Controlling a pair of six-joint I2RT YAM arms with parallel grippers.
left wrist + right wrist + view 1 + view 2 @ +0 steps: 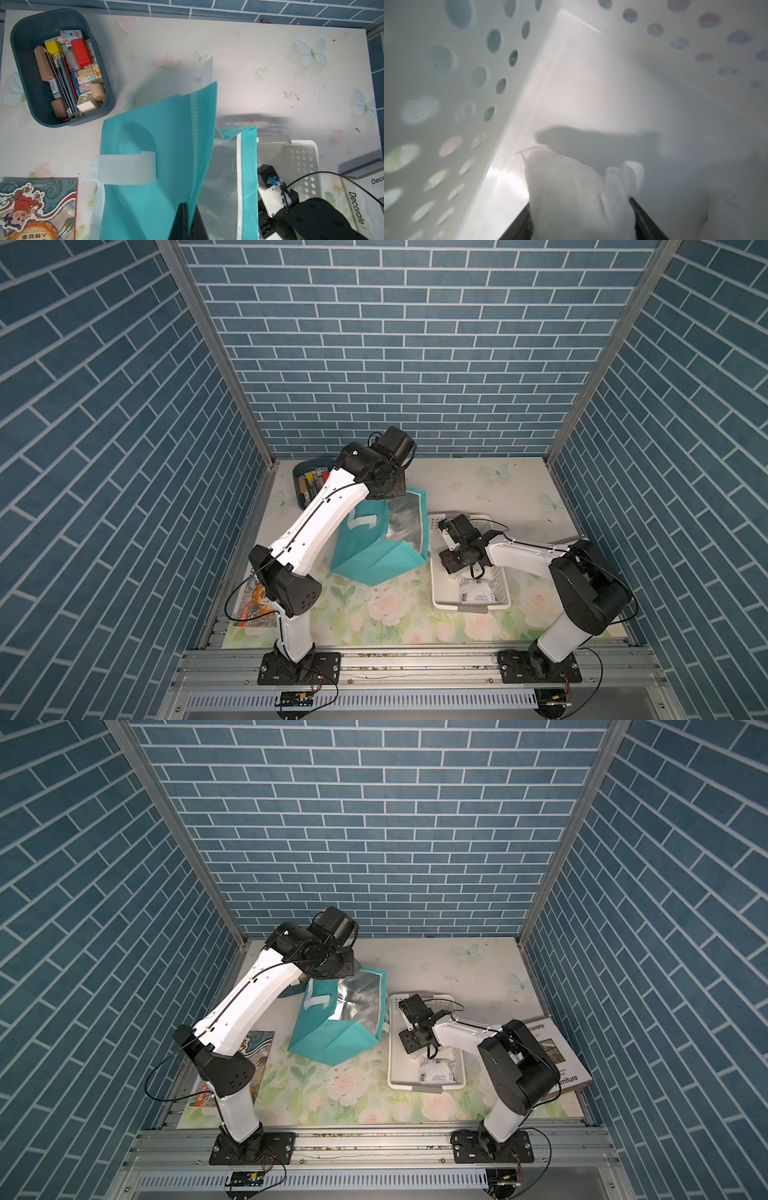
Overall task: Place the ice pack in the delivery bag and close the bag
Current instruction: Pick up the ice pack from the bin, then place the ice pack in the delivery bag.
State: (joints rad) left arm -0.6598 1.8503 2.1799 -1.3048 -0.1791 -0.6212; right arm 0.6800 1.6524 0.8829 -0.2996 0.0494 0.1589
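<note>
The teal delivery bag [374,556] [332,1036] stands mid-table with its silver foil lining showing at the open mouth. My left gripper [190,204] is shut on the bag's [155,124] upper rim, one finger outside on the teal and one inside on the foil. My right gripper [580,202] reaches down into the white perforated basket [449,605], and its jaws are shut on a white ice pack [571,197] that fills the gap between them. Another ice pack [478,591] [438,1071] with blue print lies at the basket's near end.
A dark-blue bin [25,62] of small colourful items sits at the back left. A picture book [31,207] lies at the front left, and a "Decorate" book [561,1052] lies right of the basket. The basket's holed walls [446,104] closely surround my right gripper.
</note>
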